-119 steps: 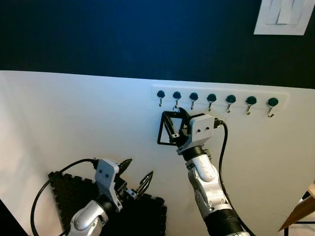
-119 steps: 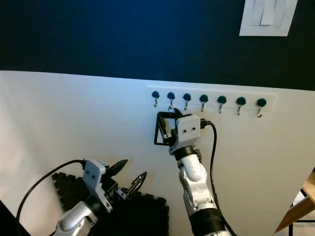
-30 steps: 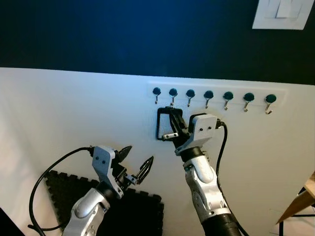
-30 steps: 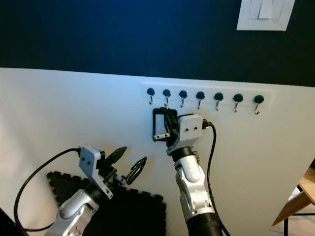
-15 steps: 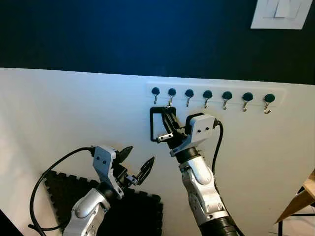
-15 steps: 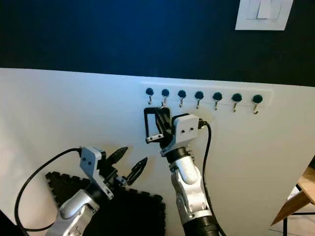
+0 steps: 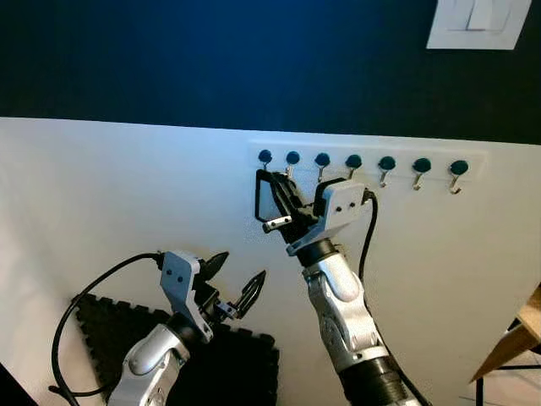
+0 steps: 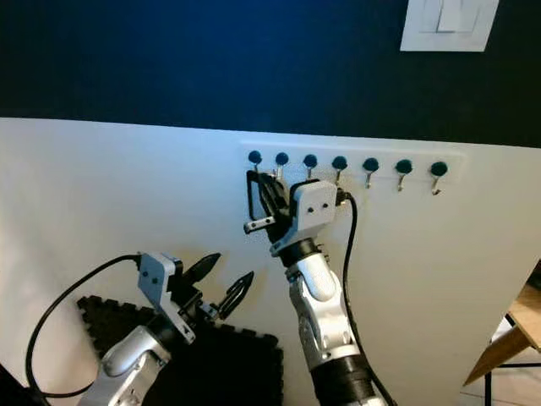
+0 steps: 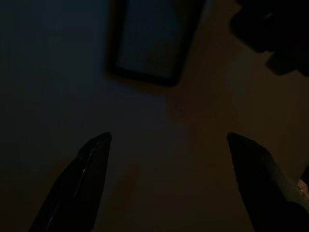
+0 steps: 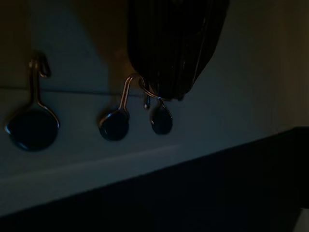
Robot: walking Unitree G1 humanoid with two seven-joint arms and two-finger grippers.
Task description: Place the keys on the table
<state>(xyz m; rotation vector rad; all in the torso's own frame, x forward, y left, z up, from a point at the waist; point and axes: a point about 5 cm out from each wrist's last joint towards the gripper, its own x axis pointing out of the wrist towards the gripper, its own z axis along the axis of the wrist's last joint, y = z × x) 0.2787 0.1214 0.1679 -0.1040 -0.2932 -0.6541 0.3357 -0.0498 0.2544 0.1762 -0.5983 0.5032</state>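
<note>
The keys (image 7: 272, 203), basically a black rectangular loop, are seen up at the hook rack (image 7: 363, 165), right below the two leftmost hooks, and they're pinched between the closed fingers of the right gripper (image 7: 283, 205). Whether the loop is on a hook or already off it can't be told. In the right wrist view the dark fingers (image 10: 176, 43) are pressed together just beside a thin metal hook (image 10: 126, 92) with a round dark knob. The rack is mounted on the white lower part of the wall, with seven dark knobs in a row. The left gripper (image 7: 235, 283) is held low, well apart from the rack, with its fingers spread and nothing between them. A black foam mat (image 7: 114, 334) is seen below it, and a white switch plate (image 7: 470, 21) is up on the dark blue wall.
</note>
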